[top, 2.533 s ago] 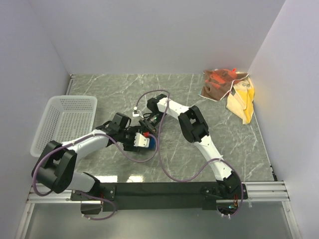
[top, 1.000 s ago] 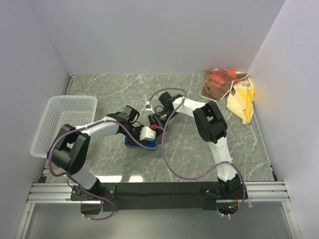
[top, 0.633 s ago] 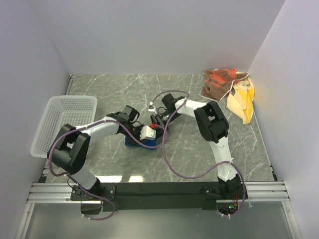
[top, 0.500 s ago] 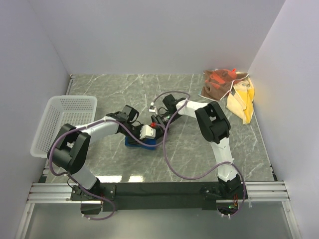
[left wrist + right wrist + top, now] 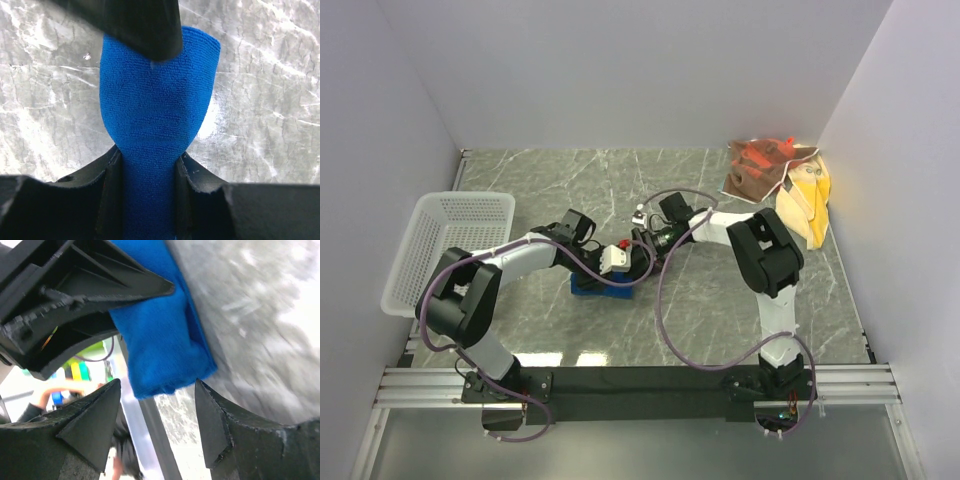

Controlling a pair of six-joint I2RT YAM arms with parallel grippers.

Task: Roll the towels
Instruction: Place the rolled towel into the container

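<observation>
From above, the blue towel (image 5: 603, 286) lies as a small folded bundle on the grey marbled tabletop (image 5: 720, 290), near the middle and a little left of centre. The left claw (image 5: 619, 262) reaches over it from the left, and the right claw (image 5: 642, 246) comes in from the right, so the two meet just above the bundle. From this height I cannot tell how either claw's jaws stand. The brown-and-orange towel (image 5: 756, 170) is crumpled in the far right corner, touching the yellow towel (image 5: 805, 207) beside it by the right wall, and both are well apart from the arms. A white mesh basket (image 5: 421, 216) sits at the left edge of the tabletop. In the left wrist view, the left claw (image 5: 147, 161) is clenched on the blue towel (image 5: 156, 95): the cloth is squeezed narrow between the two black fingers (image 5: 111, 170) and widens into a rounded end beyond them, lying over the tabletop (image 5: 265, 100). A black part crosses the top of that view over the towel's far end. In the right wrist view, the right claw (image 5: 157, 385) is released, its two pointed fingers (image 5: 216, 426) spread wide with nothing gripped. The blue towel (image 5: 162, 340) lies just beyond their tips on the tabletop (image 5: 255, 315), with the black body of the left claw (image 5: 75, 295) over its upper part.
</observation>
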